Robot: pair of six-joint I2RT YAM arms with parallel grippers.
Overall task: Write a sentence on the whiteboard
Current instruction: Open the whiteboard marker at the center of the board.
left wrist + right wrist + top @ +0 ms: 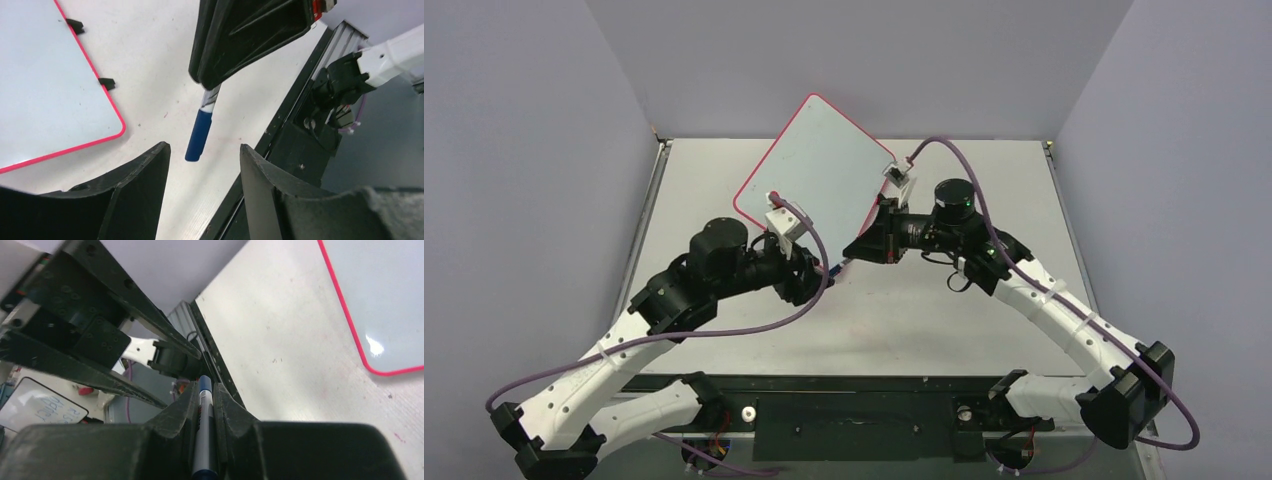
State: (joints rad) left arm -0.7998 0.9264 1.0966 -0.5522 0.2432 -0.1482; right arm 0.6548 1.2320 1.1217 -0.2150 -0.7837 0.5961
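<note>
1. Logging right end effector [204,396] as clamped narrow on the marker [204,440], with the barrel pinched between both pads and the blue cap [198,135] sticking out past the tips.
2. Logging left end effector [204,149] as wide and holding nothing, with fingers [145,170] on either side of the cap end. No contact seen in the left wrist view.
3. Key relation: marker's long axis pointing from the right end effector toward the gap of the left one, cap end first. Cannot tell whether the cap end is just short of that gap or just inside it. Judged next: closing the left fingers on the cap and taking over the marker, with the right grip then released.
4. Placing whiteboard [814,170] flat on the worktop [944,320], turned cornerwise, beyond both end effectors and off to the left of the marker. Left arm judged slightly nearer, its wrist overlapping the near red rim in the top view.
5. Noting limits:
   - Meeting point mostly covered by the arms from above.
   - Marker tip hidden under the cap.
   - Board cut off in both wrist views.
   - No writing visible on the white face.
</note>
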